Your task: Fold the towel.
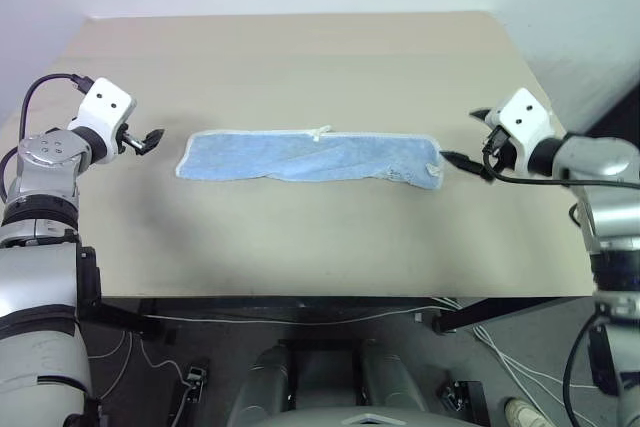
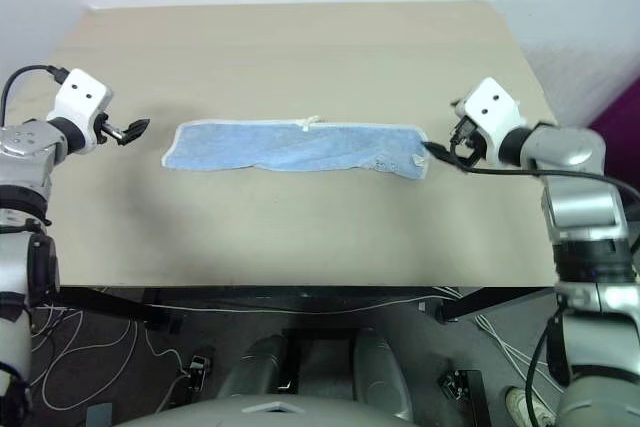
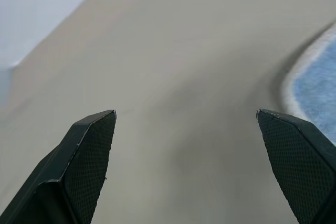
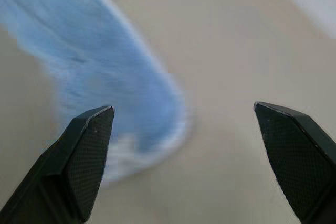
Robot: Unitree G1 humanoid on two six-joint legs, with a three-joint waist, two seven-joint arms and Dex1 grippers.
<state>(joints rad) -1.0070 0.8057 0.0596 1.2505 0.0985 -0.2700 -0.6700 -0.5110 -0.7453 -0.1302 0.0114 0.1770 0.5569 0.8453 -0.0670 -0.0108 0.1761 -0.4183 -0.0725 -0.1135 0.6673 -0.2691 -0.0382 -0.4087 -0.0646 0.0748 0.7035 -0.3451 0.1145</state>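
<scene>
So the table (image 1: 300, 237) takes up most of what I see, a wide tan top, and across its middle lies the towel (image 1: 310, 157), a long, narrow light blue strip running from my left to my right, already doubled once along its length by the look of it (the near edge is a little wavy and the right end is slightly rumpled, so the layers are not perfectly matched). A small white loop (image 1: 321, 132) sticks up from its far long edge, about midway. My left gripper (image 1: 150, 140) hangs just off the towel's left end, apart from it, its fingers spread wide with nothing between them; in the left wrist view only bare table lies between the fingertips and the cloth's edge sits off to one side. My right gripper (image 2: 440, 154) sits close by the right end, near the rumpled corner, also spread wide and empty, and I cannot tell whether a fingertip brushes the cloth. I judge the lengthwise fold as done and the crosswise fold as the step at hand. Next I would need to take hold of one short end, both layers together, lift it and carry it over to meet the other end, keeping the edges lined up.
</scene>
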